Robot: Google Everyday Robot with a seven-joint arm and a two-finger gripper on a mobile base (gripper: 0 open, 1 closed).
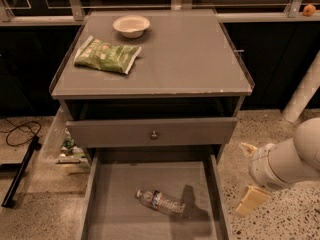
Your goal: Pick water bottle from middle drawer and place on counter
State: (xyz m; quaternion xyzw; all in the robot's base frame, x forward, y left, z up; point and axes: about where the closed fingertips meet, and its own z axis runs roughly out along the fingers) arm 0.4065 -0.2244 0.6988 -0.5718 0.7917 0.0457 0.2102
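The water bottle (161, 202) lies on its side on the floor of the open middle drawer (115, 204), cap toward the left. The counter (190, 59) is the flat grey cabinet top above it. My gripper (249, 175) hangs outside the drawer's right wall, over the speckled floor, at about the height of the drawer. Its two cream fingers (252, 200) stand apart with nothing between them. It is well to the right of the bottle and touches nothing.
A green bag (107, 55) and a white bowl (131, 25) sit on the counter's left and back. The shut upper drawer front with a round knob (154, 133) overhangs the back of the open drawer. A clear bin (62, 144) and cables lie at the left.
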